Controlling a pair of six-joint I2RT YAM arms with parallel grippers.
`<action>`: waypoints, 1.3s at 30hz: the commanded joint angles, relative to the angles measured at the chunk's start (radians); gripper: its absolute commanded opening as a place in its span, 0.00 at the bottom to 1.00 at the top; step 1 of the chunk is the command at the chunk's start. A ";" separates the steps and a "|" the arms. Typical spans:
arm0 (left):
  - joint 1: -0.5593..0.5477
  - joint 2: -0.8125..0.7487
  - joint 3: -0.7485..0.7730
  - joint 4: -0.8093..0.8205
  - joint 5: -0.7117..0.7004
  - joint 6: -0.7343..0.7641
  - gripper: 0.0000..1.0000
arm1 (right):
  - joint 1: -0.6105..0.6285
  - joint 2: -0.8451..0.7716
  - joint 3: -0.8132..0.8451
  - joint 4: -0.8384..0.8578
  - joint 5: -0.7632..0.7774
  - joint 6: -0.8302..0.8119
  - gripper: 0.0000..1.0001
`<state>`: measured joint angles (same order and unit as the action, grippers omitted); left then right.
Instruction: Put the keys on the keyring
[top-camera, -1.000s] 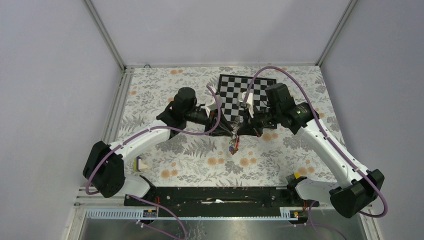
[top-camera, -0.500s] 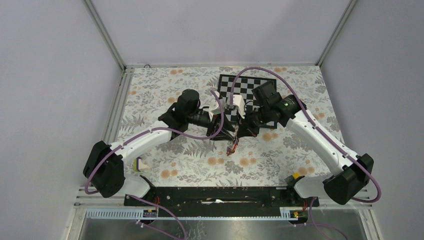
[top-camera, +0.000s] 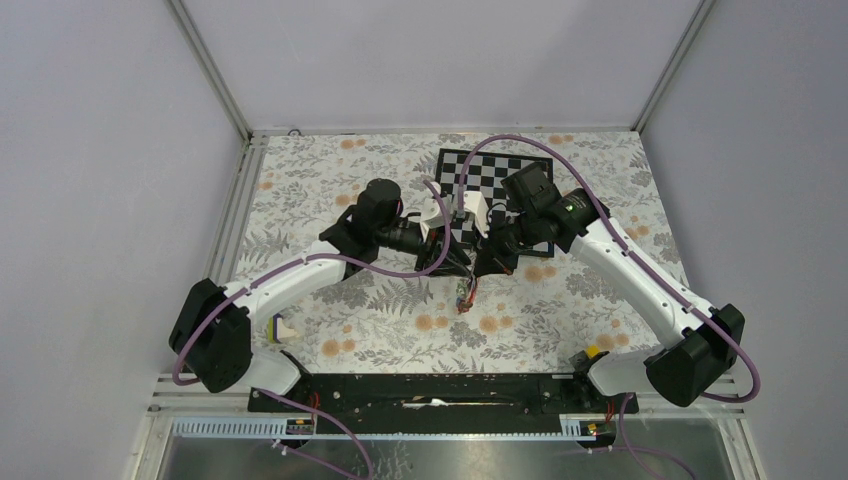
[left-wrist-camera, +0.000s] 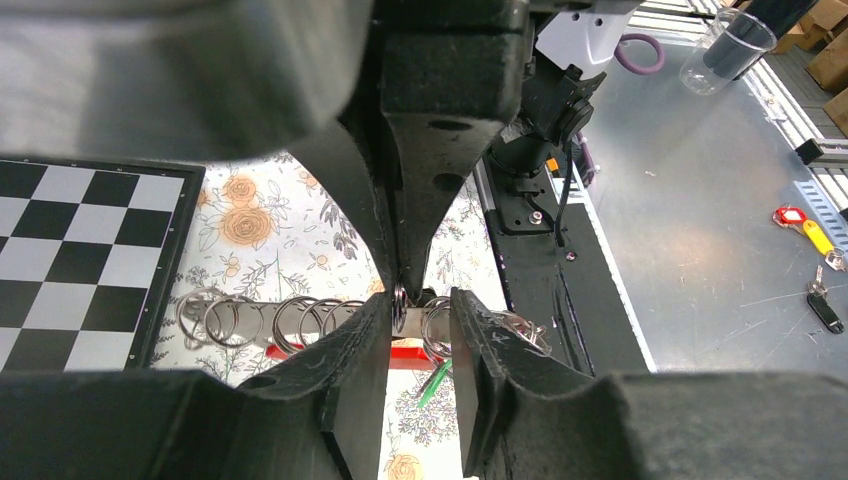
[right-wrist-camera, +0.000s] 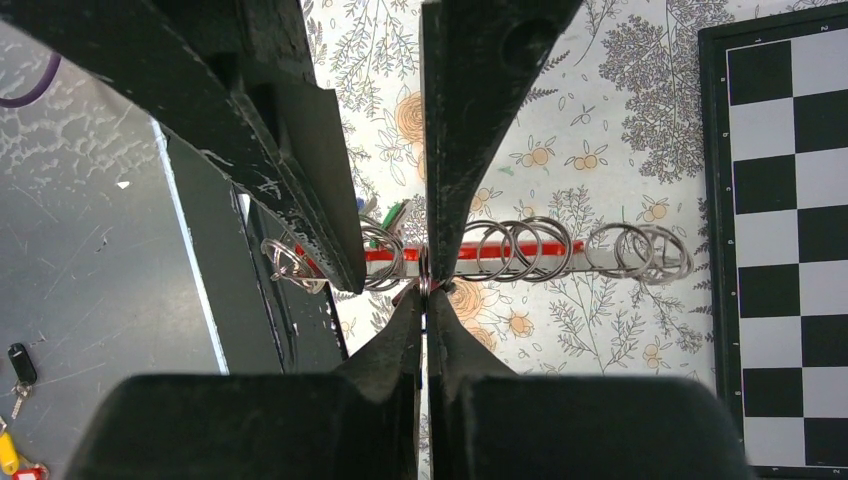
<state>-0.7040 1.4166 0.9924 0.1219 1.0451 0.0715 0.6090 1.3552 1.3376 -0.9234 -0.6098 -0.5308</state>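
Both grippers sit nose to nose over mid-tabletop (top-camera: 330, 170), just off the near edge of the chessboard (top-camera: 500, 172).

Right gripper (right-wrist-camera: 425, 300): jaws pinched to almost nothing on one thin wire ring at the tips.

Left gripper (left-wrist-camera: 420, 315): narrow gap with a couple of rings in it, one against a finger's inner face. Can't tell if it's actually clamping. The right fingertip comes in at the mouth of that gap, touching or very nearly.

Keys (top-camera: 465, 293) hang as a small bunch just below the fingertips, on the near side. Can't tell whether they touch the tabletop.

In the wrist views the rings (right-wrist-camera: 520, 250) are strung in an overlapping row out to both sides of the grip point. The red tag (left-wrist-camera: 412, 356) lies along behind them and the green tag (left-wrist-camera: 435, 380) pokes out at an angle beside it. Blue tag not made out.

Room:
- There is bare floral tabletop left of, right of and in front of the bunch.
- The chessboard edge closes the far side. The right wrist overhangs it and the purple cable (top-camera: 520, 138) arcs over the board.
- The yellow-and-white block (top-camera: 283, 328) sits by the left arm's base, well apart from the keys.
- The black rail (top-camera: 430, 392) runs along the near edge between the two bases.
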 joint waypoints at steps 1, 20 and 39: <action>-0.006 0.008 0.020 0.045 0.003 -0.003 0.32 | 0.010 -0.022 0.017 0.019 -0.010 -0.005 0.00; -0.012 0.022 0.026 0.048 0.003 -0.024 0.21 | 0.010 -0.046 -0.008 0.059 -0.020 0.004 0.00; -0.012 0.018 0.015 0.073 0.024 -0.048 0.00 | 0.009 -0.082 -0.037 0.088 -0.011 0.002 0.00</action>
<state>-0.7097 1.4353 0.9924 0.1604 1.0431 0.0326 0.6090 1.3155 1.3003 -0.8936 -0.6121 -0.5301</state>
